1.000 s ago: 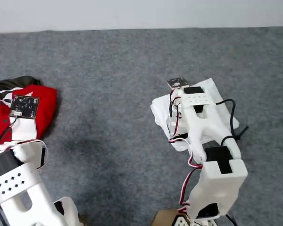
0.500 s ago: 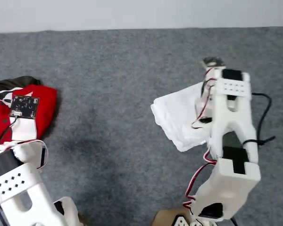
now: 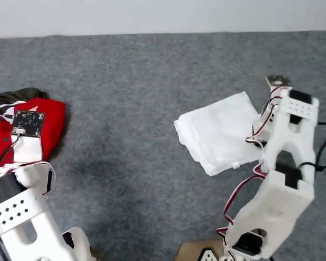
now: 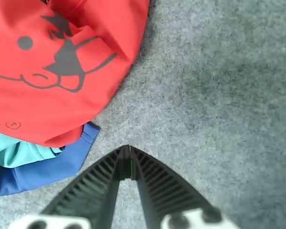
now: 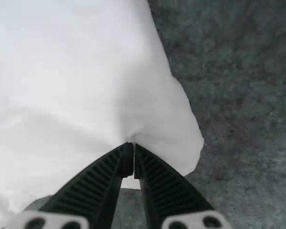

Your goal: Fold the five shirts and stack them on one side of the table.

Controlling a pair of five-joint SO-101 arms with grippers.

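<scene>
While right pincer (image 5: 129,145) clamps white shirt (image 5: 62,71) edge, left pincer (image 4: 128,149) together, near red shirt (image 4: 62,62)

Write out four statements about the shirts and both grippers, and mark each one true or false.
1. The left gripper is shut with nothing in it. True.
2. The white shirt lies on top of the red shirt. False: they lie far apart, the white one by the right arm and the red one by the left arm.
3. A blue shirt sticks out from under the red shirt. True.
4. The right gripper is wide open and clear of every shirt. False: it is shut, with its tip at the white shirt near a corner, where the cloth puckers.
</scene>
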